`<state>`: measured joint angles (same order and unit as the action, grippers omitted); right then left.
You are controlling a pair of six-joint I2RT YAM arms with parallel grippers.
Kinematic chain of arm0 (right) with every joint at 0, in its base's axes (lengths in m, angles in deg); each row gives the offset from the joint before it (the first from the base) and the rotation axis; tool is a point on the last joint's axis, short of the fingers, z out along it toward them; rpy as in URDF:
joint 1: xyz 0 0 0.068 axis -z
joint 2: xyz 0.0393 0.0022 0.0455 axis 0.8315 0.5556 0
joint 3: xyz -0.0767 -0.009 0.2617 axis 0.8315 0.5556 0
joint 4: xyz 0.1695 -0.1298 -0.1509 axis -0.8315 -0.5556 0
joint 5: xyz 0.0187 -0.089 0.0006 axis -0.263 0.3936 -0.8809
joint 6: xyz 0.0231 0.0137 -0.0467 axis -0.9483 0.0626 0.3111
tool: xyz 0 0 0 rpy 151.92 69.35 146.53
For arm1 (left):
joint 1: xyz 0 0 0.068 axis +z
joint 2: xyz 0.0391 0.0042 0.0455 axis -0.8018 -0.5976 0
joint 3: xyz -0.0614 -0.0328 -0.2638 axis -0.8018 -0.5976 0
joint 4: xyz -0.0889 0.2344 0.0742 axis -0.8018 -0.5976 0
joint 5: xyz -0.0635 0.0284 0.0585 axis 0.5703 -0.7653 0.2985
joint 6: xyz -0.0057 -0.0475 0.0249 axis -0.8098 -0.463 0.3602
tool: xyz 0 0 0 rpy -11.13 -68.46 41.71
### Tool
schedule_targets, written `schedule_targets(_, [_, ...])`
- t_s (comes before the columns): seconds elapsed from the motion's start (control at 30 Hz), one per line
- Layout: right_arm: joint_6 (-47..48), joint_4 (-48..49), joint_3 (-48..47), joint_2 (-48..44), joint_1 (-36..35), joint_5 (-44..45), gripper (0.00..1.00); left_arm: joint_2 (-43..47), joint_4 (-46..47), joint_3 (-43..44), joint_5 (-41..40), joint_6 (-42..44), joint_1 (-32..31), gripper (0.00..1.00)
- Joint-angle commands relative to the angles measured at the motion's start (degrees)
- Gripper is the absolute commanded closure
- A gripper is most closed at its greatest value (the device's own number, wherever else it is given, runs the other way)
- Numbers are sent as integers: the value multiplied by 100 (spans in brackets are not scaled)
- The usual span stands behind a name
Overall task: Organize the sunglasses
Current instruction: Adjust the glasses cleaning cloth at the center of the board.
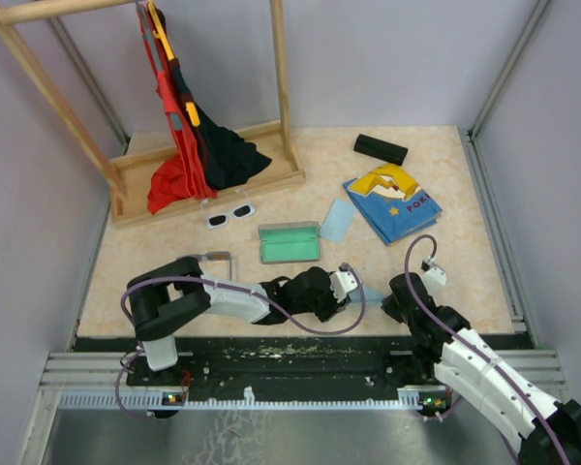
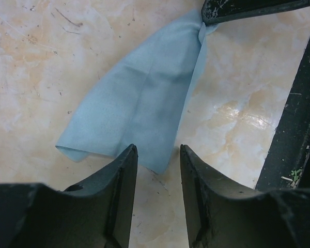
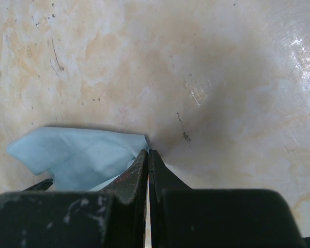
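**Item 1, right gripper** [image 3: 148, 163]: clenched on one corner of the light-blue cloth [image 2: 139, 98]. We judge that it holds that corner so the sheet lies spread toward the other arm.

**Item 2, left gripper** [image 2: 158, 170]: jaws parted and holding nothing. It is low over the table, and the free corner of the cloth lies just at its fingertips. We judge that it is placed there to take that end.

**Item 3, white sunglasses** [image 1: 230, 214]: on the table at 10 o'clock from the open green case [image 1: 289, 243], well away from both grippers and untouched. The long axis runs roughly from 8 to 2 o'clock. We cannot tell which way the lenses face.

**Item 4, wire-framed sunglasses** [image 1: 217, 257]: at 9 o'clock from the green case, just beside the left arm's elbow. The long axis appears to run 9 to 3 o'clock, but the frame is too thin for us to be sure.

**Item 5, green case:** lid open and nothing inside. We judge that it is waiting to take a pair of sunglasses.

**Item 6, second cloth** [image 1: 337, 222]: at 2 o'clock from the green case, lying flat.

**Item 7, black case** [image 1: 381, 148]: shut, at the far right.
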<state>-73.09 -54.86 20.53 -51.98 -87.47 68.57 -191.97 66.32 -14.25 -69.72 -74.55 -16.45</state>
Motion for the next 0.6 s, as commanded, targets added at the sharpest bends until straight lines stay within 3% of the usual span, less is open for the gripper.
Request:
schedule_targets(0.0, [1,96,-157,-73,64,128,100,-91,-31,93,6,172,-16,55])
schedule_targets(0.13, [-2,105,-153,-69,64,123,100,-161,-103,133,-77,237,-38,61])
schedule_targets(0.2, [1,113,-156,-72,65,122,100,-201,-130,175,-78,254,-37,71])
schedule_targets(0.27, [10,113,-161,-69,64,111,100,-271,-243,303,-41,266,-33,89])
schedule_targets(0.33, [23,113,-176,-73,64,102,100,-336,-441,452,-28,260,-37,97])
schedule_targets(0.57, [320,155,-358,-164,64,-110,100,138,-584,359,-166,173,-33,99])
